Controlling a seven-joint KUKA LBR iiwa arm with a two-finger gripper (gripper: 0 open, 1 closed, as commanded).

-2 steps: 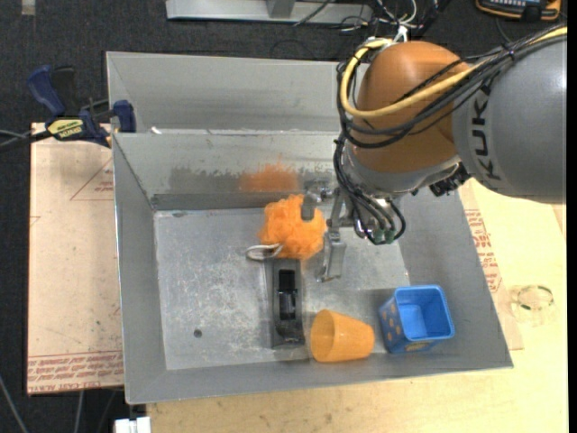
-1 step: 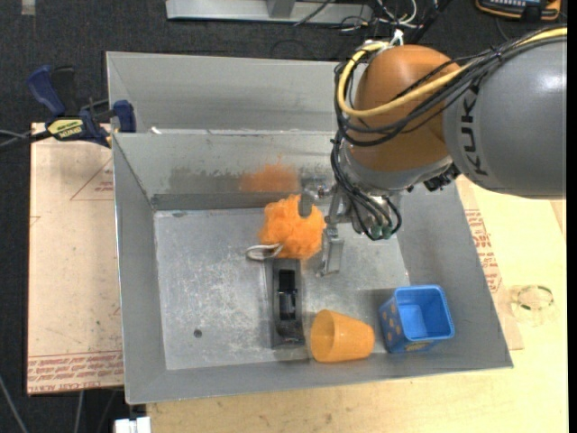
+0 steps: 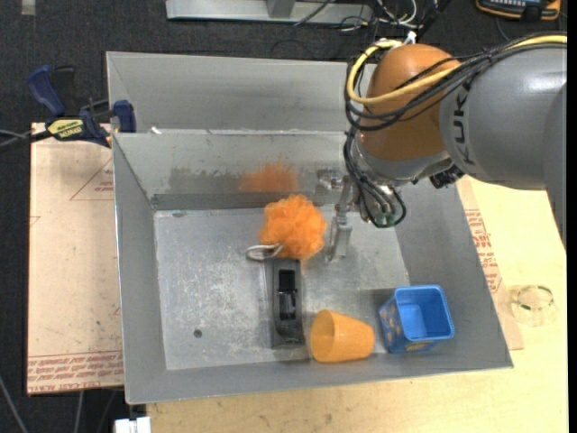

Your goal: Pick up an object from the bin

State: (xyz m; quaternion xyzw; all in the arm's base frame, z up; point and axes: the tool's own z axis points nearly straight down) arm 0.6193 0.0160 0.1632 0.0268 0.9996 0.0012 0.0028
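Note:
My gripper (image 3: 336, 240) hangs low near the middle of the bin, just right of a fluffy orange mesh sponge (image 3: 294, 225), close beside it or touching its edge. Nothing shows in the gripper. A small silvery loop (image 3: 261, 253) lies at the sponge's lower left. Below the sponge, a black, elongated tool (image 3: 287, 305) lies lengthwise on the bin floor.
An orange plastic cup (image 3: 341, 336) lies on its side by the front wall, next to the black tool's near end. A blue open box (image 3: 416, 317) sits in the front right corner. The arm with its orange dome and yellow cables reaches in from the upper right.

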